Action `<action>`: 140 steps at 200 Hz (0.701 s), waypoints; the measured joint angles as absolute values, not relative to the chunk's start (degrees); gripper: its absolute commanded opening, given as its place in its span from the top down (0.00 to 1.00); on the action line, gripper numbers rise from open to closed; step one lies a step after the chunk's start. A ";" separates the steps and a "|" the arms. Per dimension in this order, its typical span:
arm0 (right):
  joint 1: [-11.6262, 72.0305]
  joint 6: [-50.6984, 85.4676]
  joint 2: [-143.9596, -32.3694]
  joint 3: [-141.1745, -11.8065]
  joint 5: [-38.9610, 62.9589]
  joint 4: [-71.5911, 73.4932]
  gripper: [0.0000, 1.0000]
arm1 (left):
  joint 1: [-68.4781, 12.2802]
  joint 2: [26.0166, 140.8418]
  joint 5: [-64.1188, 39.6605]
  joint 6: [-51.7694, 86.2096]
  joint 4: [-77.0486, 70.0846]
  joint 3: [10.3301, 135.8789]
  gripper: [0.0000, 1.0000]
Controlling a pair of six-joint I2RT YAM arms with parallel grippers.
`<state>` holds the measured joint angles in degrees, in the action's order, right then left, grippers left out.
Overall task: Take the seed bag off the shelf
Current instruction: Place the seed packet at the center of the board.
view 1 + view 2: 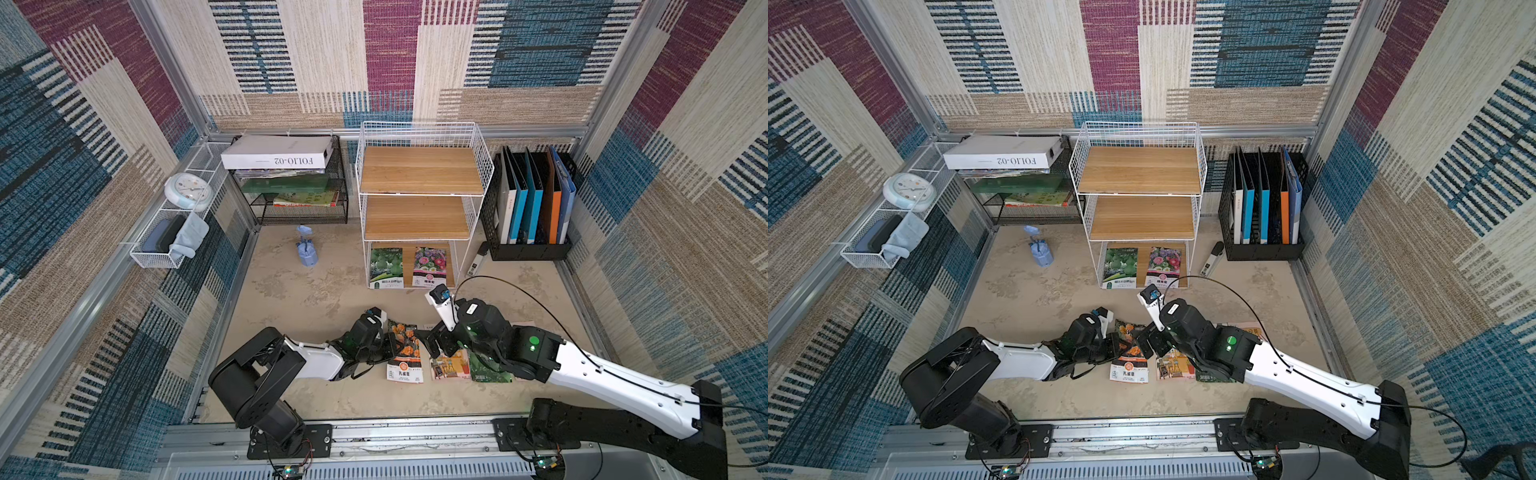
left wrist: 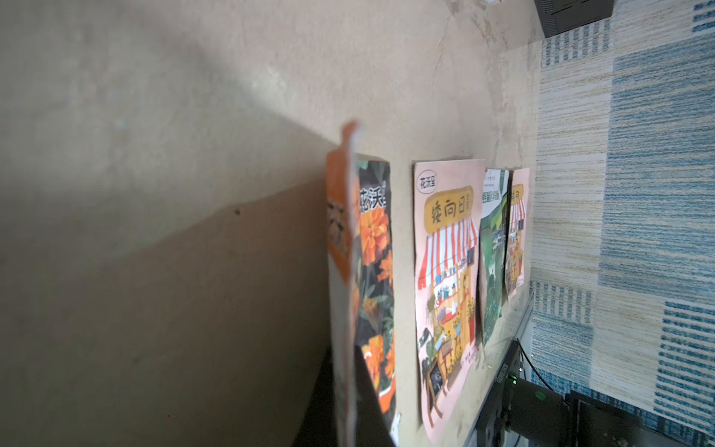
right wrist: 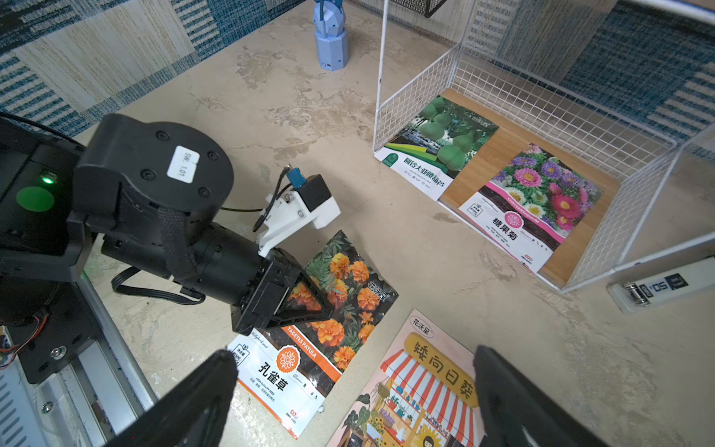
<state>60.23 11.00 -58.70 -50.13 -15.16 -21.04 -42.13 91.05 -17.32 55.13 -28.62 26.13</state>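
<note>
Desk (image 1: 311, 299), beige and mottled, carried everything. White wire-grid three-tier shelf (image 1: 419, 170) with light wooden boards stood at back centre; top and middle boards were bare. Black mesh tray rack (image 1: 307, 216) sat to its left with a white box on top. Black slotted file holder (image 1: 528, 251) with blue and orange folders sat to its right.

Left tool (image 3: 327, 309) was closed, pinching the side edge of the orange marigold seed bag (image 3: 356, 286). That bag was off the shelf, on the desk in front of it, printed end lying flat. The gripped edge stood curled up in the left wrist view.

Right tool (image 3: 354, 354) was wide open and held nothing. It hovered over the gap between the marigold bag and the pink sunflower seed bag (image 3: 421, 371), which lay flat just beside it. Dark green seed bag (image 1: 492, 372) lay next to the pink one, partly under the right arm.

Two more bags lay side by side on the shelf's bottom board, the green gourd seed bag (image 3: 441, 143) left and the pink-and-purple flower seed bag (image 3: 534, 201) right. Their front ends were at the board's front edge.

Blue faceted figurine (image 1: 306, 251) stood near the tray rack. Small white oblong item (image 3: 657, 286) lay just beside the shelf's right front corner.
</note>
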 measured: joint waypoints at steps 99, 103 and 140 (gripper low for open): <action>60.23 11.03 -57.30 -49.80 -15.20 -21.04 0.01 | -42.13 95.59 -17.96 56.99 -35.83 26.35 0.98; 60.23 11.03 -57.30 -49.80 -15.20 -21.04 0.01 | -42.13 95.64 -17.96 56.99 -35.83 26.41 0.96; 60.23 11.03 -57.30 -49.74 -15.18 -21.04 0.00 | -42.24 95.46 -18.31 57.04 -35.40 27.00 0.71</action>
